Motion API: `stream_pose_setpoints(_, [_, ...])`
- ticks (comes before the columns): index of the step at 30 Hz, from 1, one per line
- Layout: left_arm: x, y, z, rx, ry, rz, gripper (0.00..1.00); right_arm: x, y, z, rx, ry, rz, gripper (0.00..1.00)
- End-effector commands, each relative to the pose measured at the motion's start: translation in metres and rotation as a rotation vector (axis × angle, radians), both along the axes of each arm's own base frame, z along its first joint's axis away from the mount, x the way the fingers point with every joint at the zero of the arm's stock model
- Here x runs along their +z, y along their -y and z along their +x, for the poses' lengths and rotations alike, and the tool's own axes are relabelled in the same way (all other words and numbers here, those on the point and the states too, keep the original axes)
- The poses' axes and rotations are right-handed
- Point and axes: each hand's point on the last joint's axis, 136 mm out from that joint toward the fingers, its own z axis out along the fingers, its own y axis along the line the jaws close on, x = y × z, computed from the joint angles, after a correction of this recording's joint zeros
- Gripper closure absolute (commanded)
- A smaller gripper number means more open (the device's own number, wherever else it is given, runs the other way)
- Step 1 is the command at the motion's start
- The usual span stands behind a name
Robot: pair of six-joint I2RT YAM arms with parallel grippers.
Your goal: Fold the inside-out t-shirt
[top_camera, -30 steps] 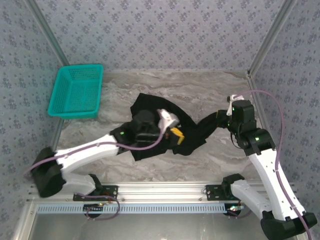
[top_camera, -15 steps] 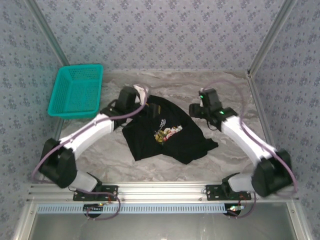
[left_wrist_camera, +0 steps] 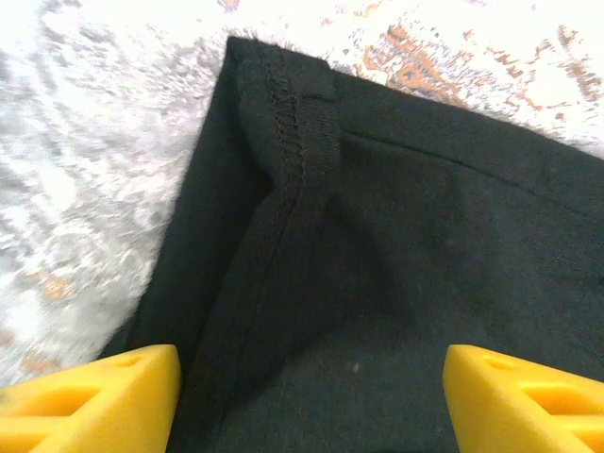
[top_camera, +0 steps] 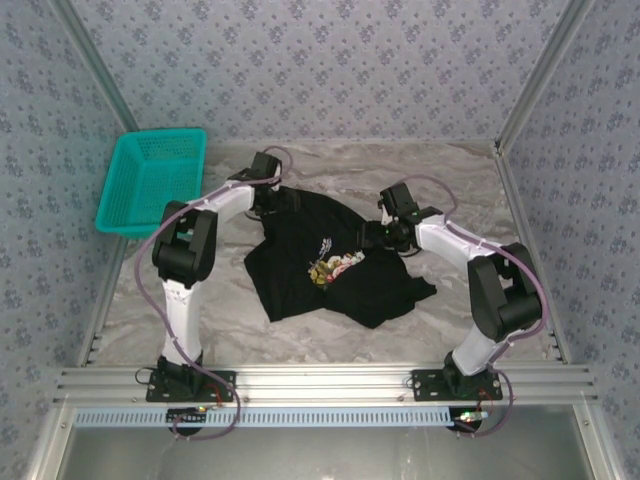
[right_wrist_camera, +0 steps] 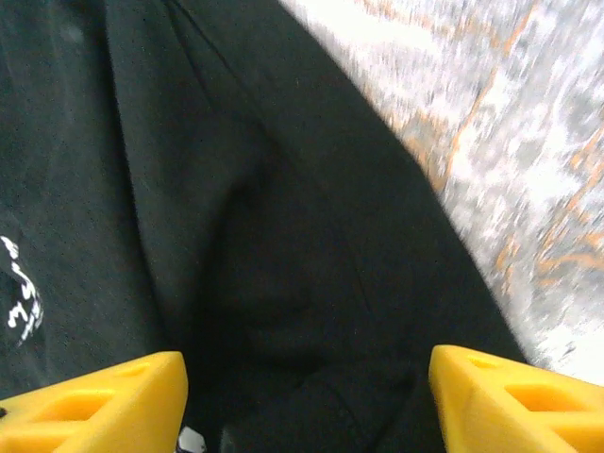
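The shirt (top_camera: 375,290) lies on the bench (top_camera: 470,180) just right of the basket (top_camera: 152,183) and a little nearer the arm bases, well apart from it. It is spread roughly flat with the floral print (top_camera: 336,265) facing up, though it sits askew and its outline is uneven, so it looks laid out for folding rather than folded yet. The left tool (left_wrist_camera: 307,401) hovers over the shirt corner closest to the basket. Its yellow fingers (left_wrist_camera: 90,396) stand wide apart with only flat black cloth and a stitched hem (left_wrist_camera: 288,123) below them, so it grips nothing. That hem is curled over at the corner, which suggests this edge may need smoothing before a clean fold. The right tool (right_wrist_camera: 307,396) sits over the shirt edge farthest from the basket. It is open as well, with plain black cloth under it, a scrap of white text (right_wrist_camera: 19,302) to one side and bare bench beyond the edge. With each tool over an opposite far corner, the arms seem set either to pinch those corners and draw the far edge toward the near one, or to tug the cloth straighter first. The loose folds under the right tool could make it catch more than one layer.
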Motion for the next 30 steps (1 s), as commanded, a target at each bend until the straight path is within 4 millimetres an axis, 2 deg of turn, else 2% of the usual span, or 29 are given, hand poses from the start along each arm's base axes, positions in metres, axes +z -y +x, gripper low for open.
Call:
stream_pose_setpoints(1, [-0.007, -0.004, 0.002, -0.007, -0.054, -0.006, 0.30, -0.012, -0.008, -0.004, -0.013, -0.050, 0.063, 0.38])
stream_pose_setpoints(5, [-0.021, -0.001, 0.006, -0.008, -0.081, -0.037, 0.42, -0.012, -0.010, 0.005, -0.013, -0.037, 0.101, 0.67])
stream_pose_setpoints(8, [-0.026, 0.001, 0.010, -0.018, -0.085, -0.048, 0.65, -0.002, -0.004, 0.019, -0.028, 0.011, 0.134, 0.90])
stream_pose_setpoints(10, [-0.023, 0.001, 0.017, -0.028, -0.074, -0.064, 0.83, 0.020, 0.002, 0.035, -0.028, 0.096, 0.143, 1.00])
stream_pose_setpoints(12, [-0.010, -0.001, 0.029, -0.034, -0.043, -0.101, 0.98, 0.058, 0.006, 0.053, -0.019, 0.211, 0.167, 1.00])
stream_pose_setpoints(13, [0.000, -0.003, 0.036, -0.032, -0.022, -0.114, 1.00, 0.077, 0.007, 0.061, -0.012, 0.262, 0.182, 1.00])
stream_pose_setpoints(16, [0.050, -0.010, 0.060, -0.026, 0.078, -0.174, 1.00, 0.145, 0.006, 0.080, 0.017, 0.431, 0.215, 1.00])
stream_pose_setpoints(18, [0.102, -0.019, 0.073, -0.017, 0.195, -0.211, 1.00, 0.192, 0.006, 0.085, 0.039, 0.537, 0.232, 1.00])
stream_pose_setpoints(19, [0.127, -0.025, 0.077, -0.007, 0.250, -0.216, 1.00, 0.207, 0.006, 0.085, 0.049, 0.575, 0.234, 1.00])
stream_pose_setpoints(20, [0.160, -0.032, 0.079, 0.001, 0.321, -0.227, 1.00, 0.229, 0.007, 0.081, 0.069, 0.631, 0.232, 1.00])
stream_pose_setpoints(23, [0.246, -0.058, 0.069, 0.036, 0.509, -0.268, 1.00, 0.274, 0.014, 0.060, 0.104, 0.769, 0.204, 1.00])
stream_pose_setpoints(25, [0.291, -0.077, 0.048, 0.060, 0.617, -0.285, 1.00, 0.284, 0.025, 0.039, 0.101, 0.820, 0.165, 1.00])
stream_pose_setpoints(26, [0.306, -0.085, 0.036, 0.072, 0.655, -0.294, 1.00, 0.285, 0.032, 0.029, 0.088, 0.834, 0.142, 1.00])
stream_pose_setpoints(27, [0.316, -0.092, 0.022, 0.082, 0.691, -0.303, 1.00, 0.275, 0.041, 0.017, 0.065, 0.822, 0.113, 1.00])
stream_pose_setpoints(29, [0.321, -0.100, -0.007, 0.101, 0.726, -0.308, 1.00, 0.250, 0.061, -0.006, 0.001, 0.780, 0.053, 1.00])
stream_pose_setpoints(30, [0.314, -0.101, -0.021, 0.108, 0.723, -0.322, 1.00, 0.233, 0.075, -0.018, -0.060, 0.742, 0.015, 1.00])
